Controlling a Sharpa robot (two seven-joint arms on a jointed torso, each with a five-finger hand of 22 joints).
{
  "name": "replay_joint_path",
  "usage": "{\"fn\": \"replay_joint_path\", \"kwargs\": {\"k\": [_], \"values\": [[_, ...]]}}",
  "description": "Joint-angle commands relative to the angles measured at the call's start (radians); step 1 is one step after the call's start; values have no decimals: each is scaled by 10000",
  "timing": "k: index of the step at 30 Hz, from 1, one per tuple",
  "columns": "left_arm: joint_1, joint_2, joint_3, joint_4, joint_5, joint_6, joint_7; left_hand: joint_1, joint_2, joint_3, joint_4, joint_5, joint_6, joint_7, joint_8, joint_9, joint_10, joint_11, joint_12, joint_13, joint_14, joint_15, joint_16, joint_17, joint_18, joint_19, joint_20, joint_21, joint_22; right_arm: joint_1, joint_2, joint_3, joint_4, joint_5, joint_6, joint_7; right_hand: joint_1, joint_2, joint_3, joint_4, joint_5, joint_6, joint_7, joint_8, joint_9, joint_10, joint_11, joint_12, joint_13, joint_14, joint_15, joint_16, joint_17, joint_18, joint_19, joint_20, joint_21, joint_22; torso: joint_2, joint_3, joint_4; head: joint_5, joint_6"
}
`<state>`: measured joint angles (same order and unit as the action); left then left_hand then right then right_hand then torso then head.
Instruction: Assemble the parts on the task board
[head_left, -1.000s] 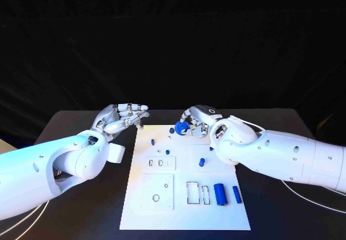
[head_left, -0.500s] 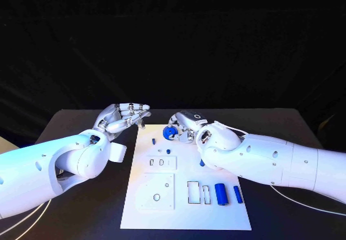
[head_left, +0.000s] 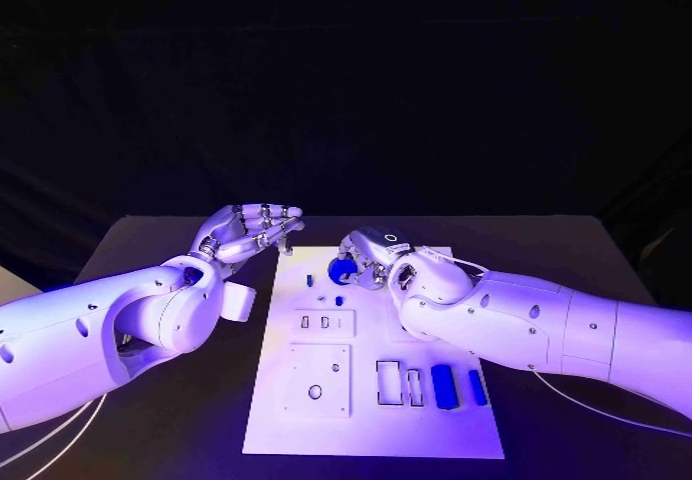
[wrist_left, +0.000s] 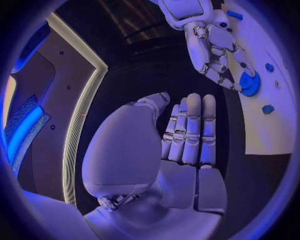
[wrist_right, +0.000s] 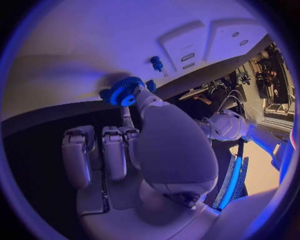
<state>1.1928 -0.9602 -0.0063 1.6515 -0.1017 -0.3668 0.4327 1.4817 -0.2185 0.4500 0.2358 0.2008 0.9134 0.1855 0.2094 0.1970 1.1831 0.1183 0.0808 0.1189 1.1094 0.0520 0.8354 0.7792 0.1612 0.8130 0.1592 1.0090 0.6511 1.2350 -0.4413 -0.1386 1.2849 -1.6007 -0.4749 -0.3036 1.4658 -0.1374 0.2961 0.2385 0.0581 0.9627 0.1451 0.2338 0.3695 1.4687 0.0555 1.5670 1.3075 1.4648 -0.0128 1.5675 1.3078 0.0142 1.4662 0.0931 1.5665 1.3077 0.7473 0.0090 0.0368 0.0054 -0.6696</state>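
In the head view the task board (head_left: 368, 400) lies in the middle of the black table (head_left: 130, 260). The right hand (head_left: 369, 258) sits over the board's far end, toward twelve o'clock, pinching a blue gear (head_left: 342, 269) in its fingertips just above the white surface. The left hand (head_left: 248, 232) hangs beyond the board's far left corner, near eleven o'clock, fingers loosely apart and holding nothing. Near the board's front edge, at about five o'clock, two blue cylinders (head_left: 444, 387) lie side by side next to rectangular slots. A small blue peg (head_left: 338, 299) stands just nearer than the gear. The left wrist view shows the left hand (wrist_left: 187, 132) with its fingers straight and together, palm bare, and across from it the right hand (wrist_left: 215, 52) with the blue gear (wrist_left: 250, 84) at its fingertips over the board (wrist_left: 265, 130). The right wrist view shows the gear's (wrist_right: 125, 90) toothed rim, gripped between thumb and a finger of the right hand (wrist_right: 134, 145), the other fingers curled back, with the blue peg (wrist_right: 156, 63) close beside it on the board (wrist_right: 94, 45).
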Motion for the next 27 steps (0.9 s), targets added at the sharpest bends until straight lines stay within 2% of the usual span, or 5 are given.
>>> {"fn": "replay_joint_path", "kwargs": {"k": [1, 18, 22, 23, 27], "values": [[12, 31, 10, -5, 33, 172, 76, 26, 43, 58, 18, -40, 5, 49, 50, 9, 35, 23, -4, 16, -41, 0, 19, 14, 205, -93, 8, 54, 9, -45, 79, -5, -179, -281, 221, -65, -3, -87, 69, -18, 29, 264, -154, -1, 20, 1021, -50, 38, 2633, 1060, -73, 33, 2630, -142, 1046, -69, 43, 2631, -6, 13, -8, 8, 4], [13, 12, 10, -3, 33, 189, 46, -2, 43, 63, 25, -44, 2, 53, 50, 12, 31, 27, -6, 17, -47, 4, 29, 13, 204, -107, 10, 71, 22, -99, 212, -8, -396, -200, 92, 77, -651, -506, 114, 116, 20, -158, 56, -377, -155, 1021, 132, 38, 2633, 1060, 77, 33, 2630, -142, 1046, 42, 43, 2631, -12, 5, -25, 61, -17], [14, 6, 10, -2, 33, 189, 41, -2, 43, 63, 25, -44, 2, 53, 50, 12, 31, 27, -6, 17, -47, 4, 29, 13, 204, -107, 10, 71, 22, -99, 209, -9, -382, 30, 334, 224, -1201, -740, -418, 451, 25, -495, 158, -665, -248, 1021, 233, 38, 2633, 1060, 187, 33, 2630, -142, 1046, 150, 43, 2631, -16, 6, -27, 62, -16], [14, 3, 10, -1, 34, 185, 42, -2, 43, 63, 25, -44, 2, 53, 50, 12, 31, 27, -6, 17, -47, 4, 29, 13, 204, -107, 10, 71, 22, -99, 204, -10, -377, 81, 442, 258, -1969, -663, -961, 534, 46, -575, 182, -769, -271, 1021, 277, 38, 2633, 1060, 223, 33, 2630, -142, 1046, 193, 43, 2631, -16, 6, -27, 62, -16], [14, -5, 10, -3, 61, 172, 50, -102, 44, 61, 67, -59, -12, 65, 44, 18, 13, 41, -14, 19, -62, 18, 51, 9, 202, -145, 18, 107, 50, -98, 183, -16, -367, 192, 784, 307, -2765, -436, -1620, 575, 72, -615, 237, -919, -295, 1021, 312, 38, 2633, 1060, 271, 33, 2630, -142, 1046, 252, 43, 2631, -10, 9, -32, 56, -2]]}}
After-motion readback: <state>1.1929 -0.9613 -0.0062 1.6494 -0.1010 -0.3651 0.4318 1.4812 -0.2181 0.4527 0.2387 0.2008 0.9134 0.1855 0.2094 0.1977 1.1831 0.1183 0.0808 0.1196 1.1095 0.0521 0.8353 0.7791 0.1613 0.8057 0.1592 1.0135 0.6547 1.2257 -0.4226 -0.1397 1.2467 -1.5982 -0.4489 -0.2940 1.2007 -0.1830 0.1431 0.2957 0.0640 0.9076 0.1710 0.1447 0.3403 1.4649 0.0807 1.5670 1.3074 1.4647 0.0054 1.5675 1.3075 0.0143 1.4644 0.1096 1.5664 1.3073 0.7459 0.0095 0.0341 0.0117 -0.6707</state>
